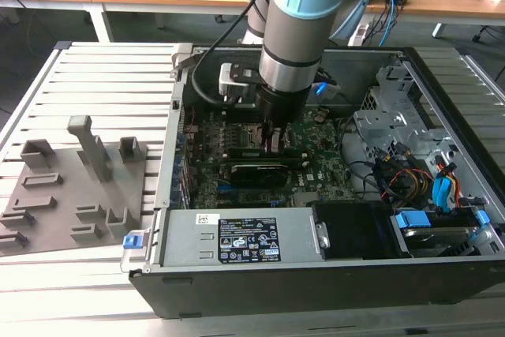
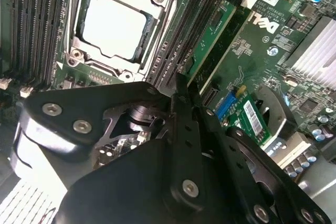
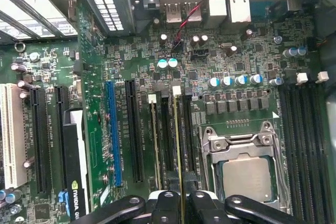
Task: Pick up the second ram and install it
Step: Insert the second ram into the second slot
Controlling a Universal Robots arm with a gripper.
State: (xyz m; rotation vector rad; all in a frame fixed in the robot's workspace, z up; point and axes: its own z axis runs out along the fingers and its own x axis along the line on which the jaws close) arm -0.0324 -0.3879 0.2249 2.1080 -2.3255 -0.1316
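Observation:
In the exterior view my gripper [image 1: 275, 141] reaches down into the open computer case, over the memory slots beside the CPU socket [image 1: 241, 136]. The second ram [image 3: 177, 140] appears edge-on in the first wrist view as a thin yellowish-green strip. It stands along a slot next to the CPU socket [image 3: 247, 174], and its near end runs between my fingertips. My gripper [image 3: 181, 203] is shut on it. In the second wrist view my gripper [image 2: 181, 86] sits over the dark slots, and another green stick [image 2: 214, 31] stands in a slot farther from the CPU socket [image 2: 113, 24].
The grey holder tray [image 1: 71, 195] lies on the slatted table at the exterior view's left. In the case are a black graphics card [image 1: 256, 171], the power supply [image 1: 237, 238] along the front wall, a drive cage [image 1: 394, 108] and coloured cables [image 1: 426, 183].

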